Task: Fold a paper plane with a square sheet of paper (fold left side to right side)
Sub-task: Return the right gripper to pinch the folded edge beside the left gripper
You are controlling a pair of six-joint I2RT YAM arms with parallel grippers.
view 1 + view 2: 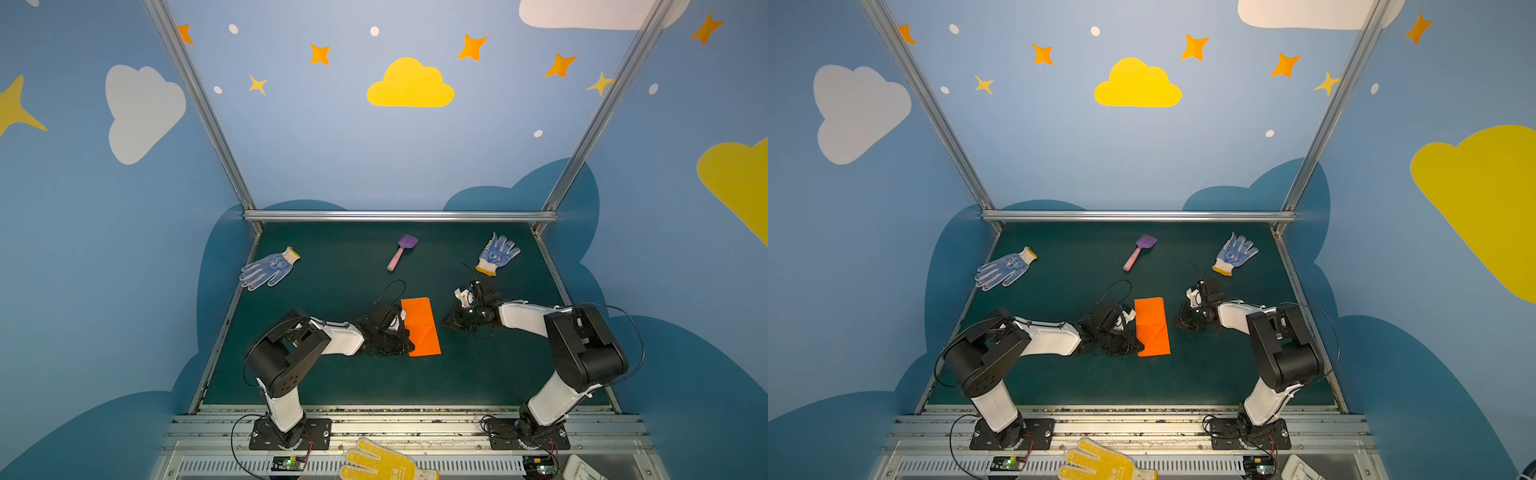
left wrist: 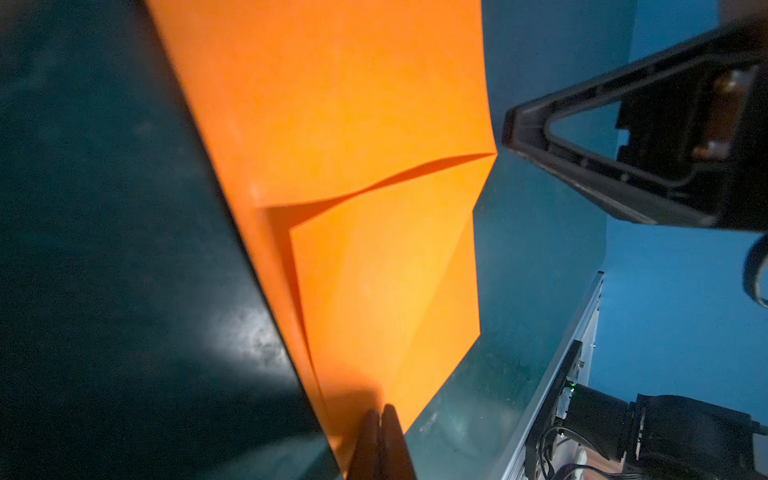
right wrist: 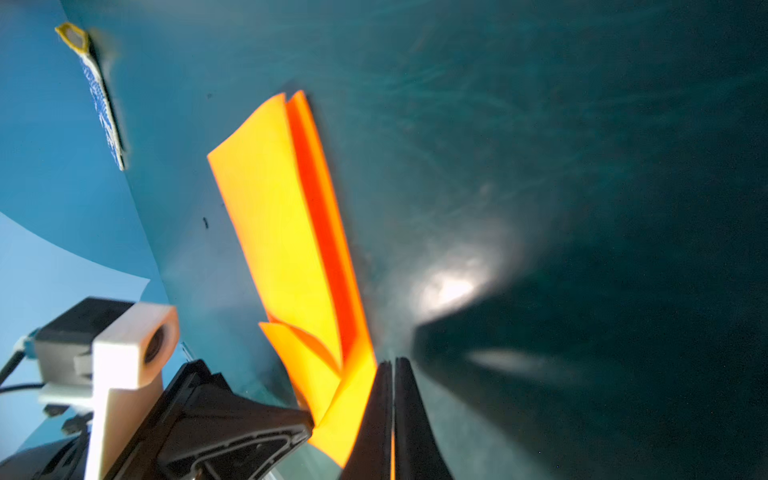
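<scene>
left gripper (image 2: 381,412), fingers together, is pressing the square sheet of paper (image 2: 353,104) beneath its tips; right gripper (image 3: 393,362), closed, is hovering beside; advising firm crease strokes.

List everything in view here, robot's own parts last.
Folded paper sheet: one, bright orange, mid-table between the arms.
Plastic spatula: one, purple head, pink handle, far middle.
Dotted fabric gloves: two, white with blue dots, far left and far right.
Single dotted glove: one, yellow, near rail.
Table mat: one, dark green, underneath.
Robot arms: two, white and black, left and right.
Left fingers: one pair, black, shut, at the paper's edge.
Right fingers: one pair, black, shut, beside the paper.
</scene>
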